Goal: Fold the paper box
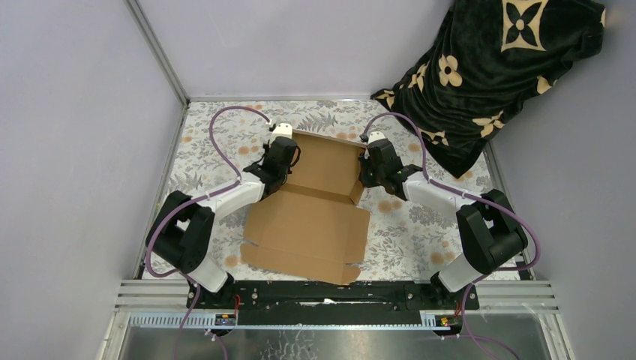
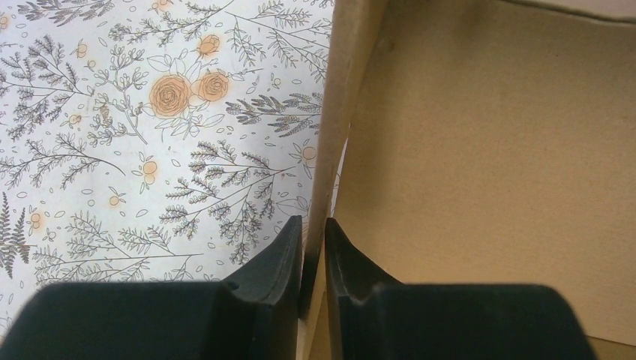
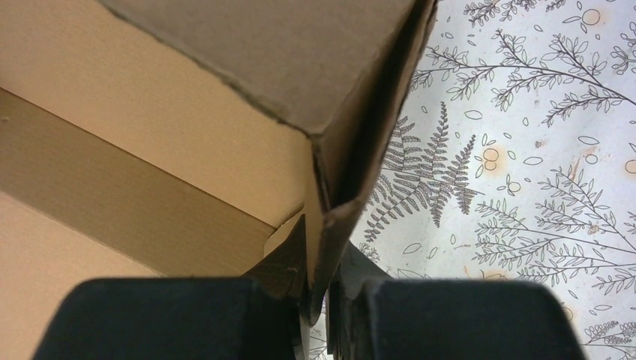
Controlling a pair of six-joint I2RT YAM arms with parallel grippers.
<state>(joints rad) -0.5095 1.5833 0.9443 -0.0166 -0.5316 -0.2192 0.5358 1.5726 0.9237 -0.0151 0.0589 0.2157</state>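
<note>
Left gripper (image 2: 313,231) just opening around the upright left side wall of the paper box (image 1: 311,221). Right gripper (image 3: 322,251) nipped on the right wall, at its corner. Box at table centre, long axis 6–12 o'clock, flat flap toward 6. Floral tablecloth (image 1: 217,142), grey walls (image 1: 300,45), black patterned blanket (image 1: 487,67) at 2 o'clock.

paper box (image 1: 311,217) on table (image 1: 210,142), cloth (image 1: 487,67) far right
</note>
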